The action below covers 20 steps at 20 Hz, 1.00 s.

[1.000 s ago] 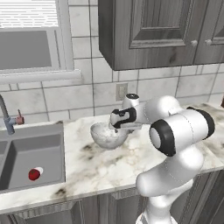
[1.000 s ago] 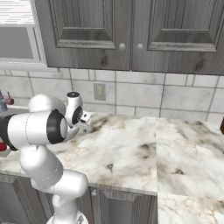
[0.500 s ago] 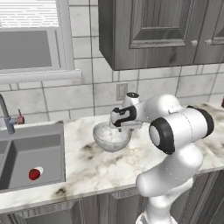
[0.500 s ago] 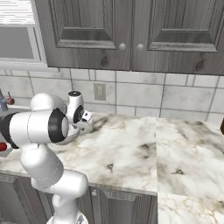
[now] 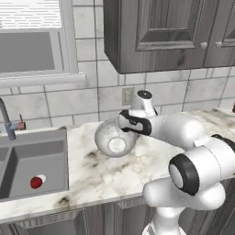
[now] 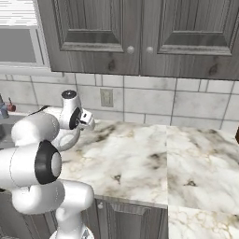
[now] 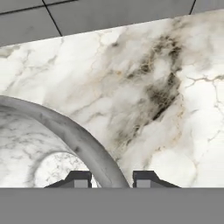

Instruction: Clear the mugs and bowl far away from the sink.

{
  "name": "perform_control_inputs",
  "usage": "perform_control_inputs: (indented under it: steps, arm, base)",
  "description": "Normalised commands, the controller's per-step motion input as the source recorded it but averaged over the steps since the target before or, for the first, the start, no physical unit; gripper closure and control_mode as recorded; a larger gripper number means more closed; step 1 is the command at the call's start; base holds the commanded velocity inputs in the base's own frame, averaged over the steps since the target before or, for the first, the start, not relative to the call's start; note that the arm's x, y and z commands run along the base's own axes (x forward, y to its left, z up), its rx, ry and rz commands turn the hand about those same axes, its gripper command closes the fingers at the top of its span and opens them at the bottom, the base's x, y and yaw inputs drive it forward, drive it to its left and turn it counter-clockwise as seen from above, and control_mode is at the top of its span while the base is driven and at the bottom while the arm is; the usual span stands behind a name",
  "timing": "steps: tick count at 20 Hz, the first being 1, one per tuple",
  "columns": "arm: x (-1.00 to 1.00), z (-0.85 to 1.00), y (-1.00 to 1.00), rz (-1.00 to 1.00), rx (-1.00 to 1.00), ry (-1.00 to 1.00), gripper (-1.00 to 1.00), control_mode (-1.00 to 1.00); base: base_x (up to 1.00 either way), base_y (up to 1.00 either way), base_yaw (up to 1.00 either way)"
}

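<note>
The pale, speckled bowl [image 5: 111,140] is on the marble counter [image 5: 101,176], right of the sink [image 5: 32,158]. My gripper [image 5: 127,131] reaches down onto the bowl's right rim. In the hand view, the grey rim [image 7: 65,127] curves up between my two fingertips [image 7: 78,178], and my gripper [image 7: 112,177] is shut on it, one finger inside the bowl and one outside. The mugs are out of view.
A small red ball [image 5: 36,182] lies in the sink basin. The steel faucet [image 5: 5,120] stands at the far left. Wall cabinets [image 5: 170,32] hang above the counter. A wide stretch of marble counter [image 6: 177,158] runs off to the right.
My fingers have closed from wide open onto the bowl's rim. The hand has risen and turned, and the bowl has tipped up with it.
</note>
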Motion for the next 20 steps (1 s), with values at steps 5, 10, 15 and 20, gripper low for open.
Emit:
perform_control_inputs:
  steps: [5, 10, 15, 20]
  arm:
    - [-0.99, 1.00, 0.21, 0.00, 0.02, -0.03, 1.00, -1.00]
    - [-0.99, 1.00, 0.20, 0.00, 0.07, 0.04, 1.00, -1.00]
    - [-0.34, 1.00, 0.08, -0.09, 0.27, 0.00, 1.00, -1.00]
    - [-0.07, 0.18, -0.15, -0.09, 0.24, 0.01, 1.00, -1.00]
  base:
    - [0.00, 0.00, 0.00]
    - [0.00, 0.00, 0.00]
    - [0.00, 0.00, 0.00]
    - [0.00, 0.00, 0.00]
